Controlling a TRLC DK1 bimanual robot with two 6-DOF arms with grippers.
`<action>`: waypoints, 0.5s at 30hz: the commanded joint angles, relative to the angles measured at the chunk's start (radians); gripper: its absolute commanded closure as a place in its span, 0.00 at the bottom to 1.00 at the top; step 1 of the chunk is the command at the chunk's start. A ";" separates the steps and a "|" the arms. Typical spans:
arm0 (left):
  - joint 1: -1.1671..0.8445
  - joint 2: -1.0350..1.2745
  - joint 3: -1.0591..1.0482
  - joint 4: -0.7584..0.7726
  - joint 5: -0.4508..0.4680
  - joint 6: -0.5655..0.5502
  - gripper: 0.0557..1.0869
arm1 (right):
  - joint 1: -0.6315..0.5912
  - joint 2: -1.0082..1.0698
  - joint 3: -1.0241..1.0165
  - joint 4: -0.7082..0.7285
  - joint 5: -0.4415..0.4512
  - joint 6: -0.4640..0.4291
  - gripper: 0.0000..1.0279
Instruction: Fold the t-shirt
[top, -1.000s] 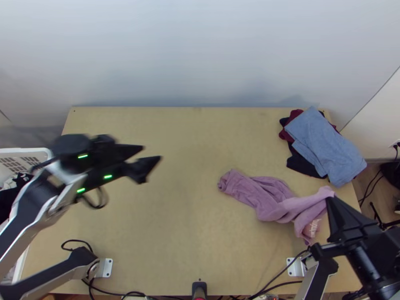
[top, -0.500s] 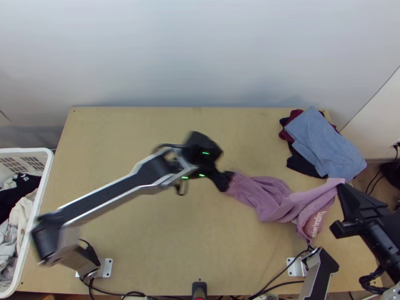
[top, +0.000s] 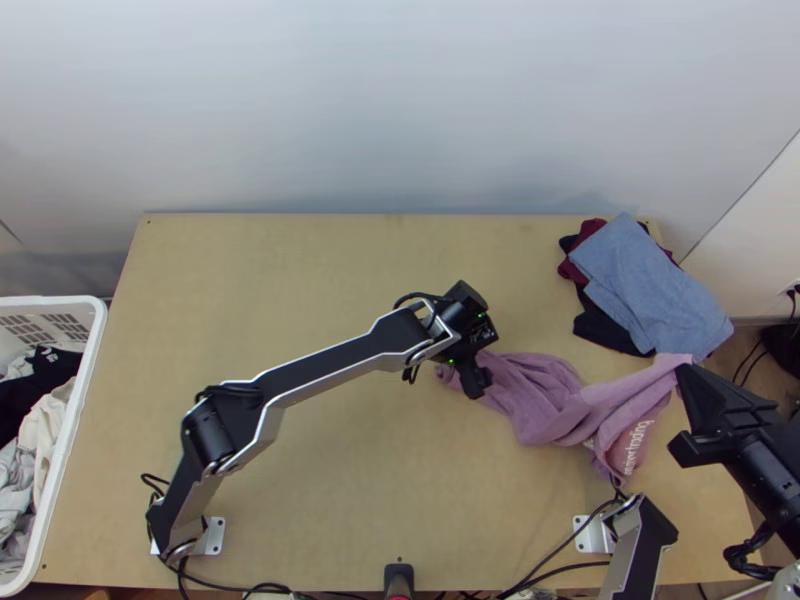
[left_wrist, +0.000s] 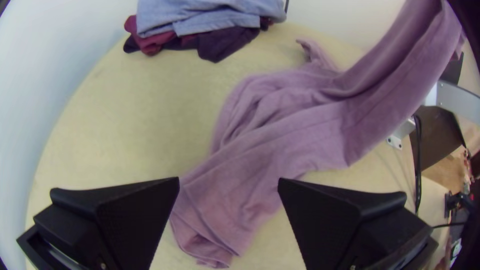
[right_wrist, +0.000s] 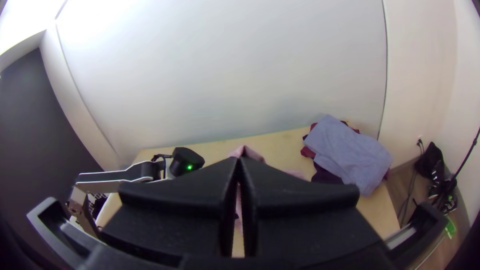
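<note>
Since a moment ago, the left claw (top: 475, 384) has swung across the table (top: 300, 260) to the near-left end of the purple t-shirt (top: 545, 395). The right claw (top: 683, 370) has moved a little to the right, and the bit of shirt it pinches has gone with it.

I can see the left claw is wide open, with the shirt's end between its two fingers and nothing held. The right claw is squeezed tight on one end of the shirt and holds it up. The rest lies all bunched and wrinkly on the right half of the table. Behind it sits a messy pile, with a blue cloth (top: 650, 290) on top of dark and red clothes (top: 605, 330). A white basket (top: 82, 405) of clothes stands by the table's left side.
</note>
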 joint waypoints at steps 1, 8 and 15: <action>0.029 0.082 0.050 -0.050 0.007 0.137 0.08 | 0.001 0.016 0.000 -0.004 0.000 0.037 0.97; 0.049 0.119 0.104 -0.084 0.007 0.243 0.13 | 0.001 0.029 0.016 0.021 -0.003 0.077 0.97; 0.060 0.160 0.211 -0.134 0.007 0.243 0.14 | 0.001 0.053 0.013 0.035 0.000 0.079 0.97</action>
